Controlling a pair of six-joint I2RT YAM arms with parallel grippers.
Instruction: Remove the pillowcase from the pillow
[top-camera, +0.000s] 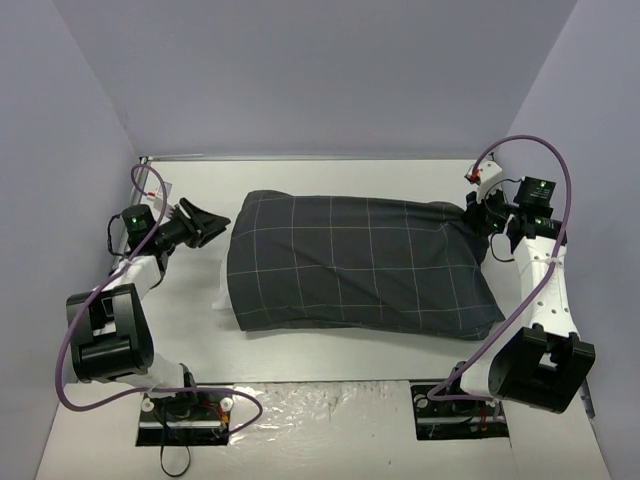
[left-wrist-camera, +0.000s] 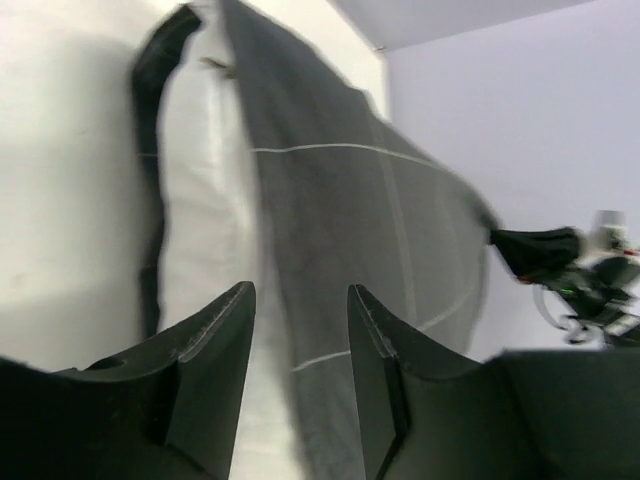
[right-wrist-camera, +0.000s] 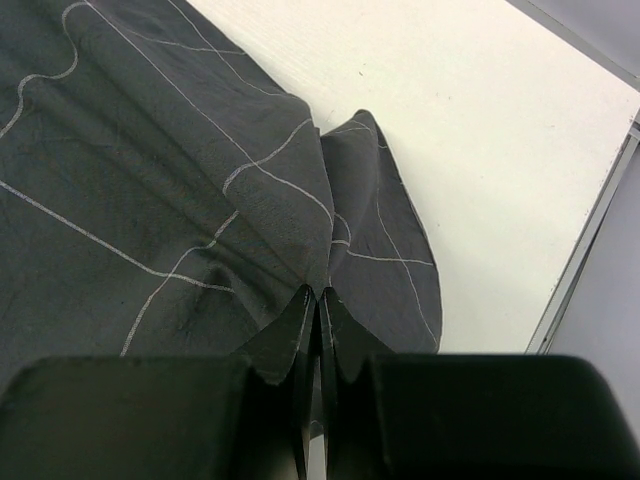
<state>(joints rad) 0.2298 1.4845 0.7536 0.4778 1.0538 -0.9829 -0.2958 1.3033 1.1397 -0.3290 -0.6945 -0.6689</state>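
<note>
The dark checked pillowcase covers the pillow in the middle of the table. A strip of the white pillow shows at the case's open left end, and it also shows in the left wrist view between the dark edges of the pillowcase. My left gripper is open, just left of the case's far-left corner, holding nothing. My right gripper is shut on the pillowcase's far-right corner, where the fabric bunches at the fingertips.
The white table is closed in by grey walls behind and at both sides. A strip of crinkled clear plastic lies at the near edge between the two arm bases.
</note>
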